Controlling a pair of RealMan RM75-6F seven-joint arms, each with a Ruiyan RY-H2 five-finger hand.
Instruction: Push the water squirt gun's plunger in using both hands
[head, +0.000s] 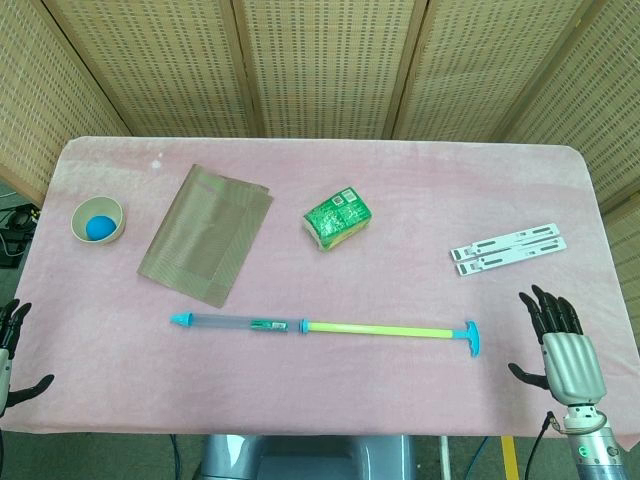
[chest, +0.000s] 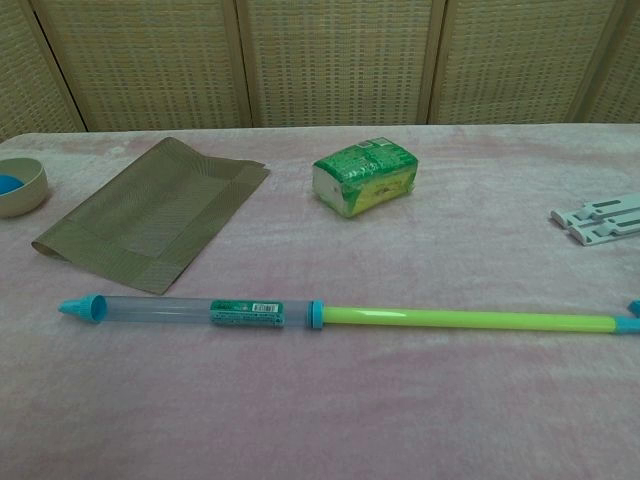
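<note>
The squirt gun (head: 325, 326) lies flat near the front of the pink surface (head: 400, 200), running left to right, its clear barrel (head: 245, 323) on the left ending in a blue nozzle (head: 181, 320) and its green plunger (head: 385, 328) drawn fully out to the right, ending in a blue T-handle (head: 471, 340). In the chest view the handle is cut off by the right edge, only a sliver of blue showing. The right robot hand (head: 562, 345) hovers over the near right edge of the surface, fingers spread and holding nothing, near the handle but apart from it. The left robot hand (head: 14, 350) is mostly cut off by the left edge in the head view; the few dark fingers that show are apart and hold nothing, well away from the nozzle. Neither robot hand shows in the chest view. Farther back lie a brown mat (head: 208, 233), one corner folded, a green packet (head: 339, 218) whose print is too small to read, and at the far left a bowl (head: 98, 220) with something blue inside, half cut off in the chest view. A white slatted piece (head: 508, 248) lies at the right, also clipped in the chest view
</note>
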